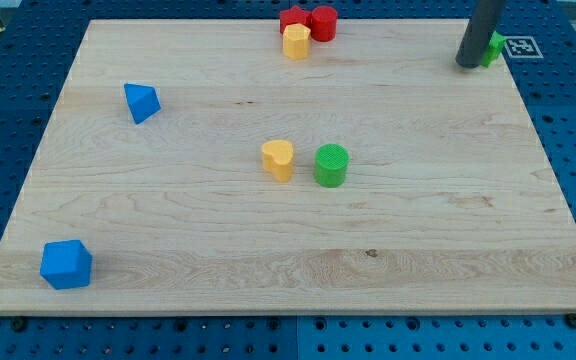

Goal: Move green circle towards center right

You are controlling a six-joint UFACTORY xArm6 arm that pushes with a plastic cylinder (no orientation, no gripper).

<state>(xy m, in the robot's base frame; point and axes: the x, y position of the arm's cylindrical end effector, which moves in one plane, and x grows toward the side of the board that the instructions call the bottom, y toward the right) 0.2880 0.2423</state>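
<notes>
The green circle (331, 165) stands near the middle of the wooden board (418, 220). A yellow block (278, 159) stands just to its left, a small gap apart. My tip (467, 64) rests at the view's top right, far from the green circle, up and to the right of it. A second green block (493, 47) sits right behind the rod, mostly hidden by it.
Two red blocks (293, 18) (323, 22) and a yellow block (296, 41) cluster at the top edge. A blue triangular block (141, 102) sits at the upper left. A blue block (66, 264) sits at the bottom left corner.
</notes>
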